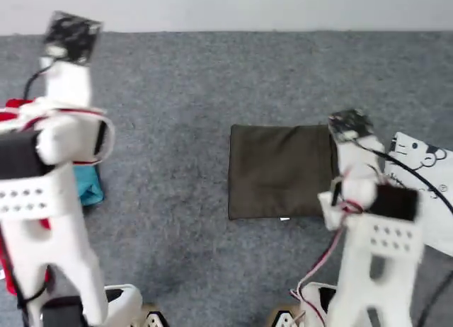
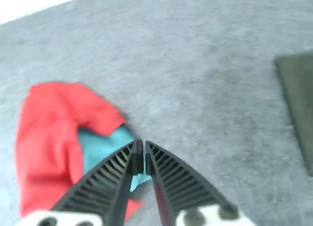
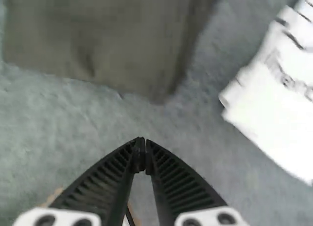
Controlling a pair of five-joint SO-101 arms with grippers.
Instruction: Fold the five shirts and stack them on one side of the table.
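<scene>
On the table [image 1: 177, 93], the folded olive shirt [image 1: 279, 171] lies slightly longer sideways.

Folded shirt [image 1: 279, 171] at centre, shirt heap [image 2: 49, 138] left, another shirt [image 1: 425, 164] right

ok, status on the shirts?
Left gripper shut, empty, above teal shirt and red shirt. Right gripper shut, empty, near folded dark shirt. White shirt beside it. Nothing blocking.

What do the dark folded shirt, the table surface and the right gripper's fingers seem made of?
The dark shirt: soft matte fabric, probably cotton; it lies limp with flat folded edges. The table surface: grey felt or carpet-like cover, fuzzy and mottled. The fingers of the right gripper: hard black plastic, ribbed, slightly shiny.
</scene>
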